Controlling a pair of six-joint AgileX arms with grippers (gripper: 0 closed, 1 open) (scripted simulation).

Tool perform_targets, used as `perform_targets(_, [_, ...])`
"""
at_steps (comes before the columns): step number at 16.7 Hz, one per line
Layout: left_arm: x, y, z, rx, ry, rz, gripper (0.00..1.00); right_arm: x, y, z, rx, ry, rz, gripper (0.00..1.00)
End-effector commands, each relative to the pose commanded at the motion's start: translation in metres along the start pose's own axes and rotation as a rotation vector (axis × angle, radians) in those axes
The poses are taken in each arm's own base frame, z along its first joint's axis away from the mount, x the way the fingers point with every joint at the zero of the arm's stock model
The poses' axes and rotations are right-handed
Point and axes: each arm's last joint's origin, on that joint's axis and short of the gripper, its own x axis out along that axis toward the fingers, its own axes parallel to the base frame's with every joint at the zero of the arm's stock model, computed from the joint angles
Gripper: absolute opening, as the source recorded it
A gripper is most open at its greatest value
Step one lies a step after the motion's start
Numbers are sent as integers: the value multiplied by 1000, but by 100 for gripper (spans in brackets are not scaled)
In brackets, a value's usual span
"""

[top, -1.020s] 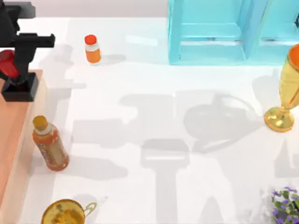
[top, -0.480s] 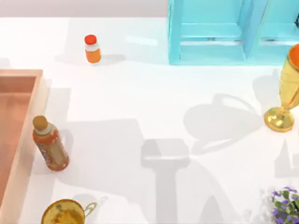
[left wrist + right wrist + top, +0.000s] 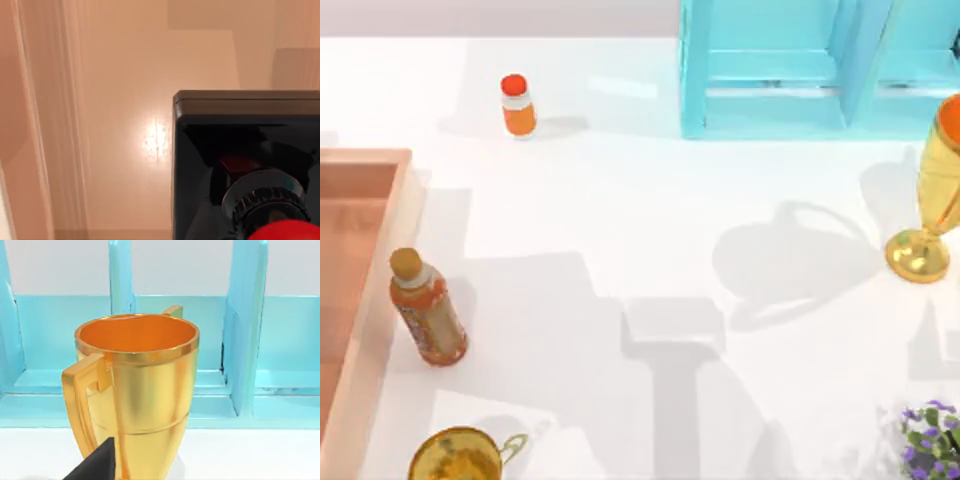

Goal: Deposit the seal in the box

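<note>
Seal (image 3: 250, 165): a small stamp with a glossy red round knob, a knurled silver collar and a black cube-like base. It sits directly under the left wrist, close to the camera. Beyond it lies the peach-tan floor of the large shallow light-brown wooden box (image 3: 125, 125), and a thick raised wall runs off to one side of the hand. The seal is therefore inside the box's outline, well clear of that wall.

Grasp state: it cannot be told whether the left gripper grasps the seal or has let it go. Nor can it be told whether the black base touches the floor or hangs just above it.

Orientation: the seal's long axis runs from knob to base, along the wrist's line of sight. The knob points up toward the hand and the flat base faces the floor — upright, with no evident tilt.

Recommended conduct, as a judgement: confirm the base is seated flat before releasing, then open fully and withdraw straight up along the seal's axis — a sideways drag could topple it.

The right gripper (image 3: 97, 465) is parked facing a gold handled cup (image 3: 137, 390) in front of a turquoise cabinet (image 3: 245, 340).
</note>
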Motion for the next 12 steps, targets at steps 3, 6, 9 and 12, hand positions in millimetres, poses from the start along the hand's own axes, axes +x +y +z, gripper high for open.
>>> perform_targets(3, [28,0,-1,-3,5,-2,0,0,0,0,0,0,0,100])
perform_targets(6, [40,0,-3,-4,4,-3,0,0,0,0,0,0,0,100])
perform_targets(9, [40,0,-3,-4,4,-3,0,0,0,0,0,0,0,100])
perform_targets(12, [40,0,-3,-4,4,-3,23,0,0,0,0,0,0,100])
